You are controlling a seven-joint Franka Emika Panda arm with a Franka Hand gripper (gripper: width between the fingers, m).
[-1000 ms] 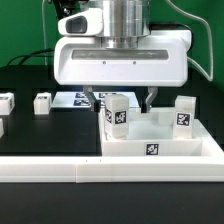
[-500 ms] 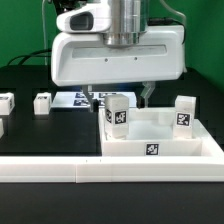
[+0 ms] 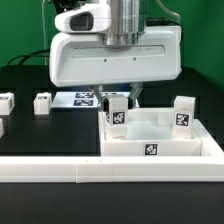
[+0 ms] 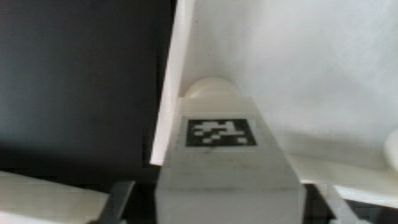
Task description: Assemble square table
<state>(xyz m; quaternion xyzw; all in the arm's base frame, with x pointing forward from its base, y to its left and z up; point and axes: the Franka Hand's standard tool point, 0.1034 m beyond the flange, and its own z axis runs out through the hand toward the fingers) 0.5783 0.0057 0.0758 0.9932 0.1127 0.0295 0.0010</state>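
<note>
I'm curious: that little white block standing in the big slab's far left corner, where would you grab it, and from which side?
Probably its upper half, from straight above. The leg stands upright with its foot set down in a corner of the square table, so only the top is free, and its flat opposite sides suit a pinch.

White boxy gripper housing [image 3: 115, 58] hangs level, grey metal wrist column [image 3: 125, 15] at twelve o'clock. Two-finger gripper [image 3: 119, 98] points six o'clock, dark fingers [image 3: 133, 95] pinching small white tagged block leg [image 3: 118, 115].
</note>
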